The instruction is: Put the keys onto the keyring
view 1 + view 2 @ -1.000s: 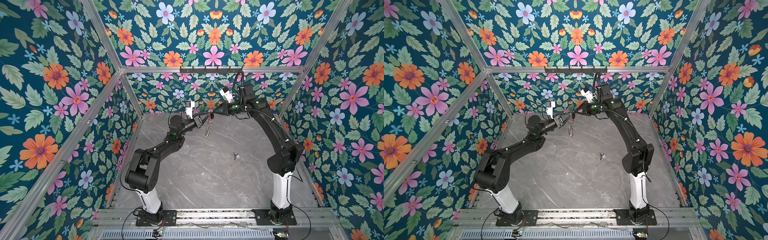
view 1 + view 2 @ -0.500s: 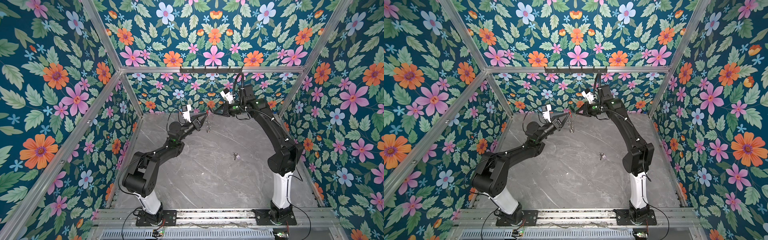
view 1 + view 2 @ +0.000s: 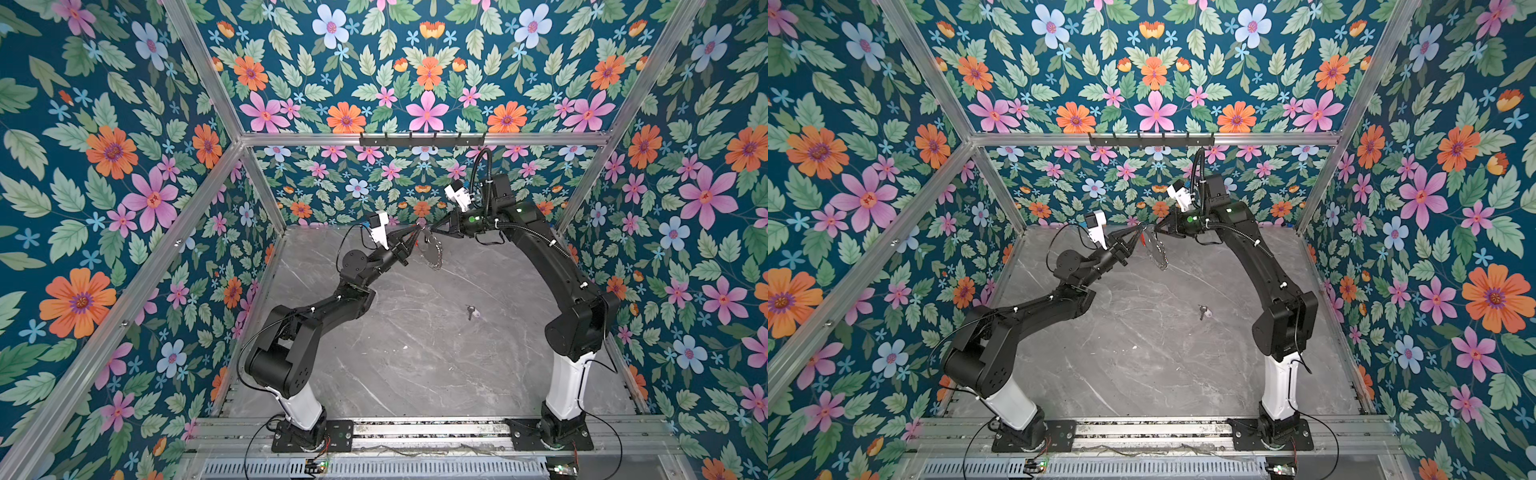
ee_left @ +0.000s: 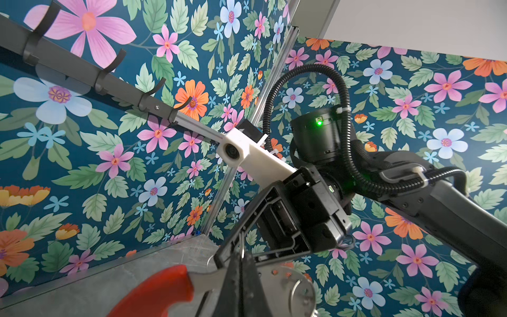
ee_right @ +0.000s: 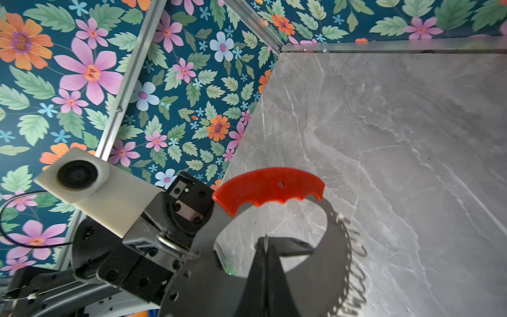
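Top views — both show the grey table (image 3: pixel 415 365) with the left arm (image 3: pixel 316 307) and right arm (image 3: pixel 557 266) arched up toward each other near the back wall. Between their tips hangs the keyring (image 3: pixel 434 251), clear of the table, with its small rings strung down one side. The left gripper (image 3: pixel 417 232) and right gripper (image 3: pixel 432 229) meet tip to tip at the top of the loop, and both are pinched tight on the keyring. In the right wrist view the right gripper's closed fingers (image 5: pixel 258 274) sit inside the loop, and the red section (image 5: pixel 269 186) arches beyond them. In the left wrist view the left gripper's fingers (image 4: pixel 233 282) press together on a thin bit of wire, with the red section blurred just beside them. The key (image 3: pixel 471 311) lies alone on the table — well apart from the keyring and nearer the right arm, with its pale tag (image 3: pixel 477 316) touching it.
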Controlling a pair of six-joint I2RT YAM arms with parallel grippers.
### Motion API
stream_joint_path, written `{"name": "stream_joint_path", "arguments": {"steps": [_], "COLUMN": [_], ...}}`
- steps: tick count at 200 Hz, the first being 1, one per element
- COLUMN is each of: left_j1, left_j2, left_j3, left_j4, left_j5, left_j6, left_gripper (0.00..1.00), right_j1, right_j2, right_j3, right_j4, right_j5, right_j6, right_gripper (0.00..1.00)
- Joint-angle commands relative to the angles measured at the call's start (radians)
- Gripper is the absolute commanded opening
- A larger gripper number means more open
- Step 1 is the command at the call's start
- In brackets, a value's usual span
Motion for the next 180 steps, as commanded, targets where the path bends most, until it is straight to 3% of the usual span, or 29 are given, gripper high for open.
{"name": "stream_joint_path", "arguments": {"steps": [1,37,72,143,180], "left_j1": [0.003,0.012,0.018,0.021,0.033], "left_j2": [-0.005,0.025,0.062,0.07,0.066], "left_j3": [0.013,0.048,0.059,0.064,0.058], "left_j4": [0.001,0.028,0.117,0.13,0.13], "left_j5": [-0.002,0.129,0.177,0.198,0.193], "left_j6": [0.0,-0.034,-0.115,-0.142,-0.143], "left_gripper": [0.0,0.0,0.0,0.0,0.0], "right_j1": [0.002,0.004,0.005,0.01,0.01], "right_j2": [-0.026,-0.062,-0.07,-0.064,-0.083], "right_j3": [-0.001,-0.011,-0.013,0.011,-0.006], "right_j4": [-0.032,-0.022,0.009,0.031,0.019], "right_j5": [0.067,0.0,-0.076,-0.108,-0.06], "right_j6": [-0.103,-0.146,-0.127,-0.097,-0.115], "right_gripper": [0.0,0.0,0.0,0.0,0.0]}}
